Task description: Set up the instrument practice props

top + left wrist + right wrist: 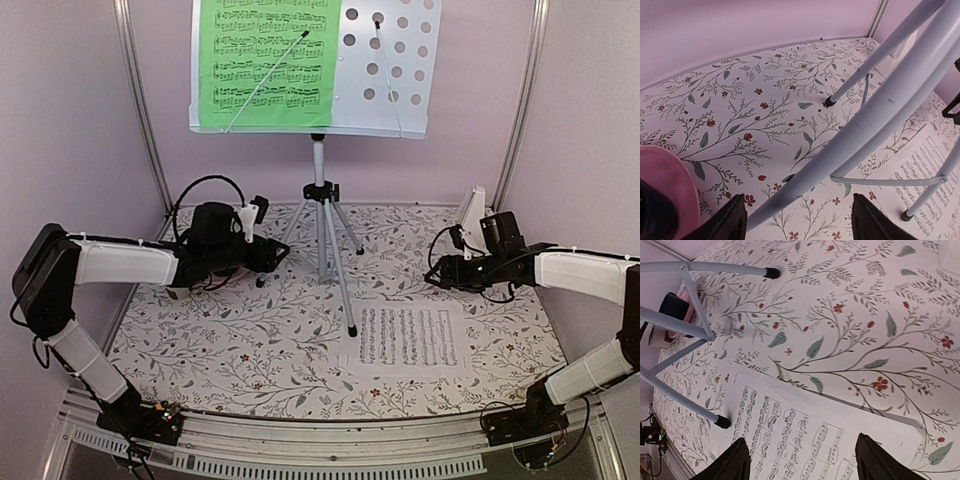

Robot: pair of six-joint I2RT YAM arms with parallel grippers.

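Note:
The pale grey music stand stands at the back centre, and a green sheet rests on the left half of its hole-punched desk. A white sheet lies flat on the table, right of the tripod legs. The white pyramid metronome stands at the far right. My left gripper is open, and a tripod leg runs across in front of it without touching the fingers. My right gripper hangs open over the white sheet, holding nothing.
A pink plate with a dark cup sits just left of my left gripper. The right wrist view shows the same cup, a small white cup and the tripod feet. Walls close in the back and sides.

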